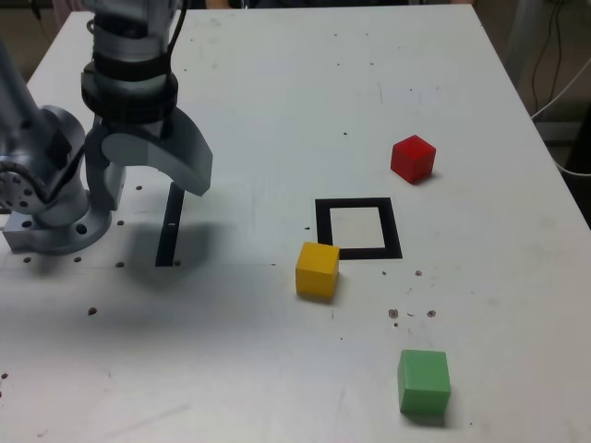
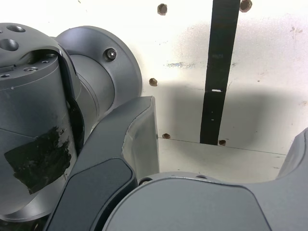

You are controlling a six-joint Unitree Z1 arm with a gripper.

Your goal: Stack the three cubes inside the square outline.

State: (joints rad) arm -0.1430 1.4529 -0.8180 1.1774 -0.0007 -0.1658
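Plainly, no brand, label or readable writing shows on anything; the only mark on the arm [image 1: 129, 65] is a patch of black tape [image 2: 41, 159] on its grey housing, seen in the wrist view.

Taking the square outline [image 1: 358, 228] as the landmark and going from the exterior view's left: the arm's grey base [image 1: 51, 208] stands on the white surface [image 1: 277, 111] well apart from the outline, on its left. The gripper [image 1: 152, 171] hangs above the surface just beside the base, over one thin straight black strip [image 1: 169, 226] that lies left of the outline. Its fingers [image 1: 185, 157] are spread wide, as the wrist view shows with one finger [image 2: 130, 144] at one side and the other at the frame's edge, bare surface between them. They hold nothing and touch no cube.

There are three cubes, one of each colour, all apart from one another and none stacked. The yellow cube [image 1: 317, 269] sits at the outline's lower-left corner, touching or just overlapping the tape, outside the white centre. The red cube [image 1: 413, 158] sits near the outline, beyond its upper-right corner. The green cube [image 1: 424, 380] lies well apart from the outline, below its right side, nearest the camera.

There is one square outline, and its white centre holds no cube. Small dark holes [image 2: 153, 82] dot the surface near the strip.
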